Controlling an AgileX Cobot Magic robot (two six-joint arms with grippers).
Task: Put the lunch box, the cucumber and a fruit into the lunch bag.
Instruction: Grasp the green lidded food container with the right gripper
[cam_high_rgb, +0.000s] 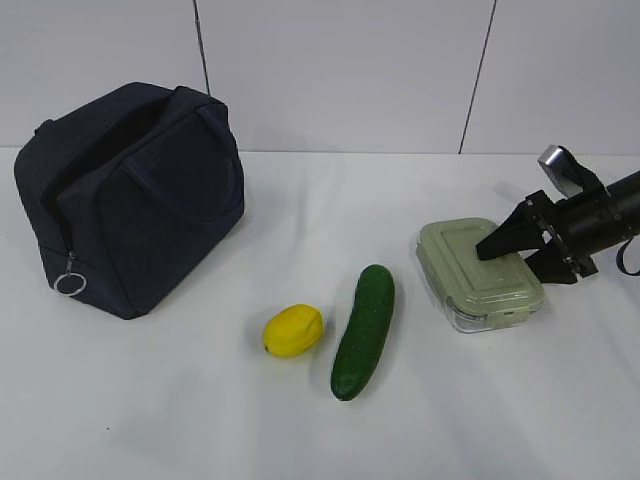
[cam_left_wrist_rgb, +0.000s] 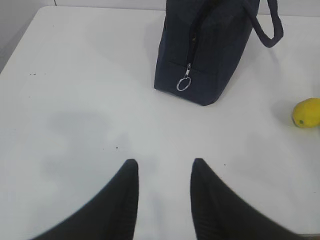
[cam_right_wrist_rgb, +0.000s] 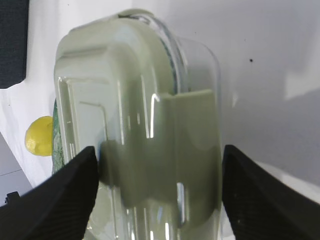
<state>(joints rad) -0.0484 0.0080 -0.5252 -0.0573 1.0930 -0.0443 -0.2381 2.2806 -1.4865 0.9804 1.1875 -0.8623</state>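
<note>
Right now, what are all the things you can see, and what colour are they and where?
bag: one, dark navy, back left of the table, top unzipped.
ring pull: one, silver, hanging at the bag's front corner.
lemon: one, yellow, front middle, left of the cucumber.
cucumber: one, dark green, lying in the middle, between lemon and box.
box: one, clear with a pale green lid, on the right.
table: one, white, under everything.
left pincer: one, black, partly open, empty, over bare table in front of the bag.
right pincer: one, black, open wide, a finger on each side of the box.
</note>
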